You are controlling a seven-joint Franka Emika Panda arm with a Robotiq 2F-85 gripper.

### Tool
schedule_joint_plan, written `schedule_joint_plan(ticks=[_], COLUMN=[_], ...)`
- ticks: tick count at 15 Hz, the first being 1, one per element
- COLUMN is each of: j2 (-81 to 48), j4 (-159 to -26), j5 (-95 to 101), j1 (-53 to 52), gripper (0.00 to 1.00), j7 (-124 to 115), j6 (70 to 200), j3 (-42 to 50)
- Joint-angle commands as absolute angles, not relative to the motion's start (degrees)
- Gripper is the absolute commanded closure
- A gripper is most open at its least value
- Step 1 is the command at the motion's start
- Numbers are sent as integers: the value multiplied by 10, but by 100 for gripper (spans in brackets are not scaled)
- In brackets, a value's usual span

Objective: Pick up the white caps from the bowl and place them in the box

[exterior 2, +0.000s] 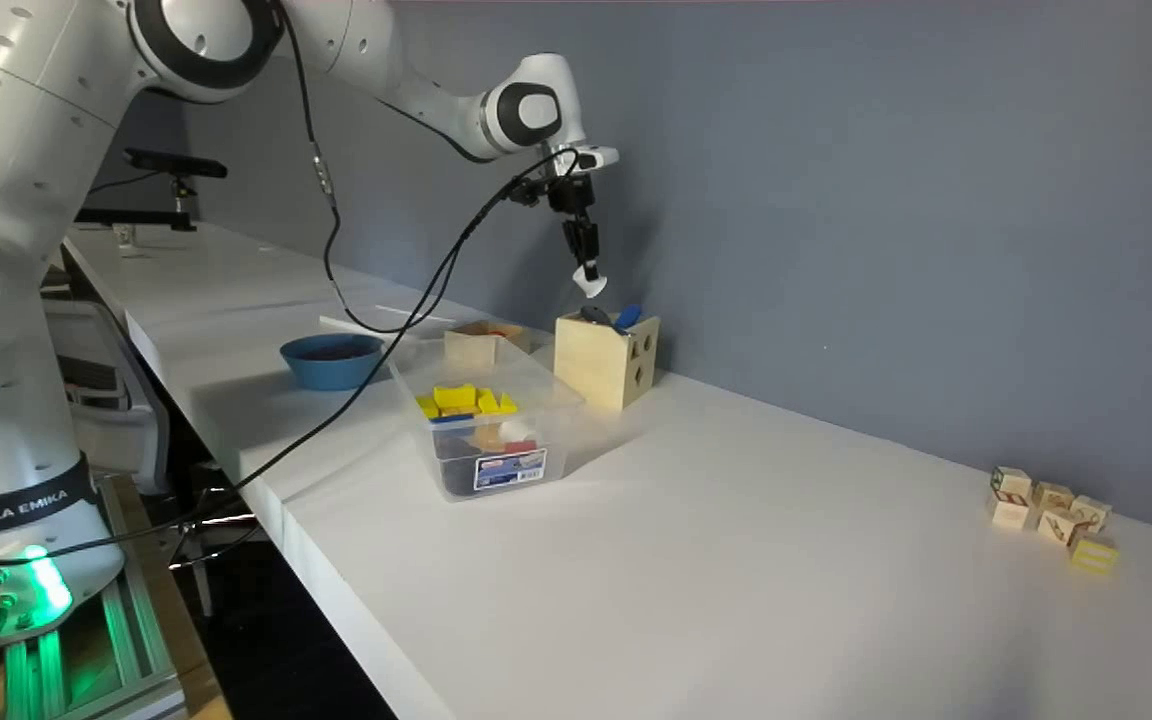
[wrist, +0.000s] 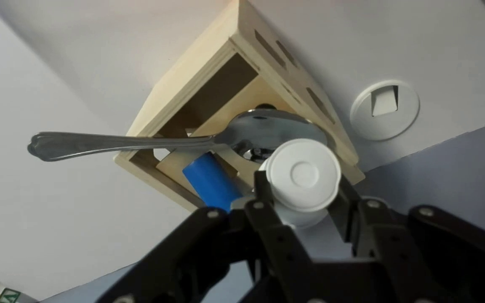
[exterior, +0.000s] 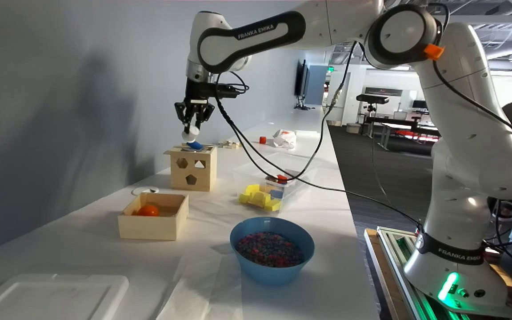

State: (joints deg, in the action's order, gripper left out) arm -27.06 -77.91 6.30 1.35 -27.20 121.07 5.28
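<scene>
Closest in the wrist view, the jaws stand partway apart and grip a white cap (wrist: 303, 174), touching it on either side; its flat round top is turned toward that view. More white shows behind it, and whether that is the same piece I cannot tell. Just below, a metal spoon (wrist: 179, 143) lies across the open top of the light-wood box (exterior: 203, 178), its handle sticking out past the rim, and a blue cylinder (wrist: 211, 181) leans in the opening. Both exterior views show the cap over this box, whose face is cut with holes. On the desk (exterior 2: 756, 580) just beside the box is a white disc (wrist: 383, 127) with a squarish notch. Near it stand a low tan box (exterior: 149, 229) holding an orange round piece (exterior: 148, 210) and a clear bin (exterior 2: 558, 440) with yellow pieces (exterior 2: 466, 400) inside. Farther off come a blue bowl (exterior: 269, 274) of dark reddish grains (exterior: 269, 250) and, well apart from it, some wooden blocks (exterior 2: 1058, 524); beyond, a red cube (exterior: 262, 140) sits beside a crumpled white bag (exterior: 285, 139).
</scene>
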Motion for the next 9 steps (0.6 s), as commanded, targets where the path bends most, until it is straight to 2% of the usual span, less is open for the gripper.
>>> schedule_joint_plan(ticks=[1,9], j2=[-310,-342], j4=[-735,-700], j5=[55,63], j1=[1,-14], gripper=[88,88], j7=[-299,-424], j6=[1212,1211], j3=[64,91])
